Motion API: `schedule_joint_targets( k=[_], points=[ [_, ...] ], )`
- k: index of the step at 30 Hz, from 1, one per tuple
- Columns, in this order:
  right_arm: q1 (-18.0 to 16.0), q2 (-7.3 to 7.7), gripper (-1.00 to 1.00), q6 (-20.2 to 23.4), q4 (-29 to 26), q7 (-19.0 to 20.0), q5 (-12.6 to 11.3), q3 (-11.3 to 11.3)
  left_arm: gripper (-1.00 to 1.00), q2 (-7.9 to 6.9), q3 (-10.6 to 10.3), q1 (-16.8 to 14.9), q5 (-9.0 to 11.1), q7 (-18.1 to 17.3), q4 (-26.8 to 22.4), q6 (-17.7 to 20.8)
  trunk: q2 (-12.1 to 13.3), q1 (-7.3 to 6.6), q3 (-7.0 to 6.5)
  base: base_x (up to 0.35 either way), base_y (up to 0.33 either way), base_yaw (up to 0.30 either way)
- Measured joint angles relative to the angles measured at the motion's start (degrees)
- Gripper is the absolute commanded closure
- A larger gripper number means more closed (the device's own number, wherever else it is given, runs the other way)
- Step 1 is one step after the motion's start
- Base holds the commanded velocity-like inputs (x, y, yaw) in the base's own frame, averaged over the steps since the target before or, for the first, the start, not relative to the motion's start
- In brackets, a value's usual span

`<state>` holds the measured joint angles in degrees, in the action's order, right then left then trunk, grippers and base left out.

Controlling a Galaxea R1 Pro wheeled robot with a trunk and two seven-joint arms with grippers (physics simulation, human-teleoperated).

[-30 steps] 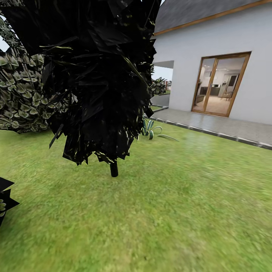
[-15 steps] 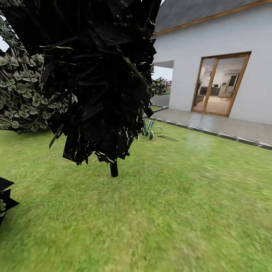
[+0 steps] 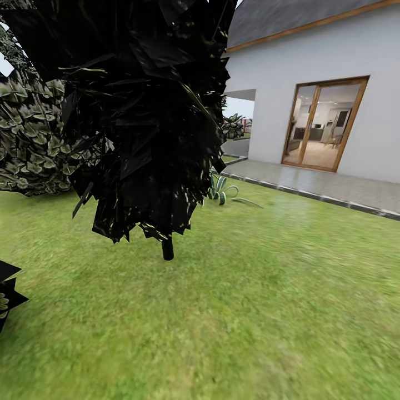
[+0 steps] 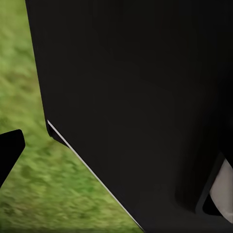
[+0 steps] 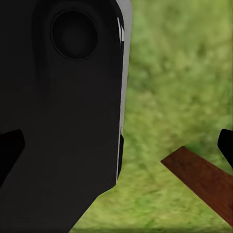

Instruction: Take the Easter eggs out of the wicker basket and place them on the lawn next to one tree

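Right gripper (image 5: 116, 145) fingertips sit spread, empty, over lawn (image 3: 250, 311); left gripper state I cannot tell; dark tree (image 3: 144, 111) upper left.

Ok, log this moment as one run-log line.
phase: standing still | head view: lawn, dark narrow tree, house with glass door | eggs, basket: not located | grippers: state unclear | right wrist: brown plank over grass

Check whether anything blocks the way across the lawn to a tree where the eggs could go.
The lawn ahead lies open up to the thin dark trunk under black hanging foliage, a dark narrow tree, not the thick-trunked kind. Basket and eggs are not visible, but a suitable tree is, and nothing blocks the way to it.
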<state>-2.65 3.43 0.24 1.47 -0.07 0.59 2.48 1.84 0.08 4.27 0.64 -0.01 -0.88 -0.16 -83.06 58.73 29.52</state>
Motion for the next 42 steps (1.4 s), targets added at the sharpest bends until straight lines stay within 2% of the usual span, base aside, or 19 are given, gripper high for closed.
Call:
schedule_joint_targets(
  k=[17, 30, 33, 39, 42],
  points=[
    [0.0, 0.00, -1.00, 0.0, 0.0, 0.0, 0.1, 0.0, -1.00, 0.00, 0.0, 0.0, 0.0, 0.0, 0.0, 0.0, 0.0, 0.00, 0.00, 0.000, 0.000, 0.000],
    [0.0, -0.61, -1.00, 0.2, 0.0, 0.3, -0.3, -0.4, -1.00, 0.08, 0.0, 0.0, -0.1, 0.0, -0.1, 0.0, 0.0, 0.00, 0.00, 0.000, 0.000, 0.000],
    [0.0, -1.34, -1.00, 0.2, 0.3, 0.5, -0.3, -0.3, -1.00, 0.18, 0.0, 0.0, 0.0, -0.2, -0.1, 0.0, 0.0, 0.00, 0.00, 0.000, 0.000, 0.000],
    [0.0, -2.11, -1.00, 0.2, 0.4, 0.5, -0.3, -0.4, -1.00, -0.07, 0.1, 0.0, 0.1, -0.1, 0.1, 0.1, 0.0, 0.00, 0.00, 0.000, 0.000, 0.000],
    [0.0, -2.08, -1.00, 0.2, 0.4, 0.5, -0.3, -0.4, -1.00, -0.92, 0.1, 0.0, 0.1, -0.1, 0.0, 0.0, 0.0, 0.00, 0.00, 0.000, 0.000, 0.000]
  ],
)
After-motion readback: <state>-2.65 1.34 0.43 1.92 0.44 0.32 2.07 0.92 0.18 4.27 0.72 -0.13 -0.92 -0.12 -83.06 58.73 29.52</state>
